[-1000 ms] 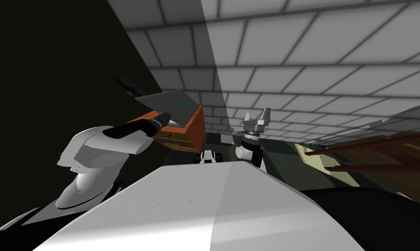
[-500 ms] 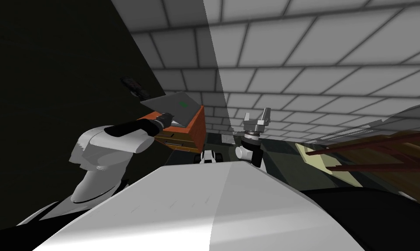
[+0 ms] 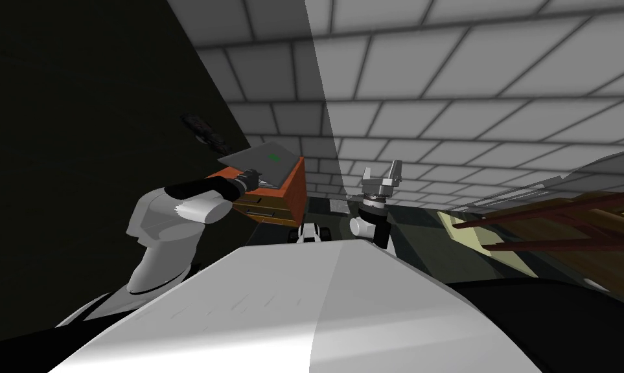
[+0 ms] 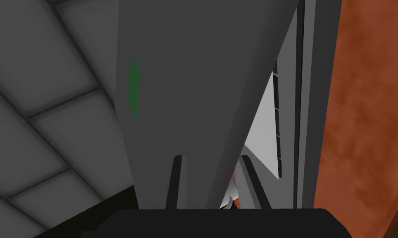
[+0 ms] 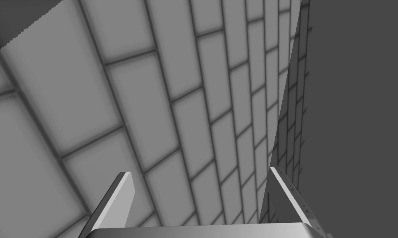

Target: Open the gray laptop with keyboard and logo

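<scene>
On an orange drawer cabinet (image 3: pixel 294 191), a grey laptop (image 3: pixel 265 160), lid tilted partway up off its base. Left end effector (image 4: pixel 211 159) clamped on the lid's edge. Right end effector (image 3: pixel 381 176) idle, fingers apart. Roughly midway by judgement; more lifting left.

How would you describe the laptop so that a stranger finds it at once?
Start from the orange drawer cabinet on the robot's left. On its top sits the laptop, its lid partly raised and held by the left gripper. It is flat and grey, with a small green logo on the lid.
</scene>
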### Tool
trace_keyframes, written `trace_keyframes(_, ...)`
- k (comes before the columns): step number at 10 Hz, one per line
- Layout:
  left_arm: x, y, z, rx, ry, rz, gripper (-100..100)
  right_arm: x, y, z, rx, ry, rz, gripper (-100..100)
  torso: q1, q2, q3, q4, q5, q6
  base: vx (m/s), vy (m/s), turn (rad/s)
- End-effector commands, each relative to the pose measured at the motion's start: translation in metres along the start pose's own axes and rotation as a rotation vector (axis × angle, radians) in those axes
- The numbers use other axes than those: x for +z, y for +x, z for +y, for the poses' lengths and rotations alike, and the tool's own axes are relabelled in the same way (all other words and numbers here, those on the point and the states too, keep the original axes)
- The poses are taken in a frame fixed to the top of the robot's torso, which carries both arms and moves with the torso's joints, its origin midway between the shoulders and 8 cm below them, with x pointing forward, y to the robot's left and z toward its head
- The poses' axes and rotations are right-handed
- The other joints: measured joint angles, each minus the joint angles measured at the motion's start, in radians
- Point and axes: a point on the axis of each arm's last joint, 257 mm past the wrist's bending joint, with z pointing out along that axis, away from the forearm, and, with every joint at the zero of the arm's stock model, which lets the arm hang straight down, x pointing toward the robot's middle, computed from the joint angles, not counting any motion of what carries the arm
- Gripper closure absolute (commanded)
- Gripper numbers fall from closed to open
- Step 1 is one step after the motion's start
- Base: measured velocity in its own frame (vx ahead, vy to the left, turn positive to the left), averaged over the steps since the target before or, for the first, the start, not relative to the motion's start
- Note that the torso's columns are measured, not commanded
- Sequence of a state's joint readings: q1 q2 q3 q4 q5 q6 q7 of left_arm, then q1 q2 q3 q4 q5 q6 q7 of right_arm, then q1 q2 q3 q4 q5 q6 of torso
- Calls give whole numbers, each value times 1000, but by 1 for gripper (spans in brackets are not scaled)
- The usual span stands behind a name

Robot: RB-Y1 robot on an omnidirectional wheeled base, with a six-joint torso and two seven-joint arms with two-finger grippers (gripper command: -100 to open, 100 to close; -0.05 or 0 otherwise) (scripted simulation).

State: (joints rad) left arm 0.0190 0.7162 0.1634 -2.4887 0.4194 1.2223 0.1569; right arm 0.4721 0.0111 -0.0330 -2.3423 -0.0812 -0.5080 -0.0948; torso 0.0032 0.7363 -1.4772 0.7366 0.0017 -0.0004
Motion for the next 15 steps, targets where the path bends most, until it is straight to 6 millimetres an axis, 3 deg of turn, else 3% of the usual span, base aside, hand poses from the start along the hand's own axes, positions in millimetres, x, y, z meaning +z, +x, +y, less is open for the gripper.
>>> trace_keyframes(1, -5, 0, -6, -49, -5, 16, -100, 0, 0, 0, 0, 0, 0, 0, 1, 1, 0, 0, 0, -1, 1, 35, -25)
trace_keyframes(9, -44, -8, -38, -44, -9, 5, -100, 0, 0, 0, 0, 0, 0, 0, -3, 2, 1, 1, -2, 0, 30, 1, -13)
trace_keyframes(10, -41, -8, -38, -44, -7, 6, -100, 0, 0, 0, 0, 0, 0, 0, -3, 2, 1, 1, -2, 0, 12, 3, -2)
trace_keyframes(11, -42, -8, -38, -45, -9, 6, 0, 0, 0, 0, 0, 0, 0, 0, -3, 2, 2, 1, -2, 0, 0, 0, 0)
trace_keyframes(15, -42, -8, -38, -45, -9, 6, 0, 0, 0, 0, 0, 0, 0, 0, -3, 2, 1, 1, -2, 0, 0, 0, 0)
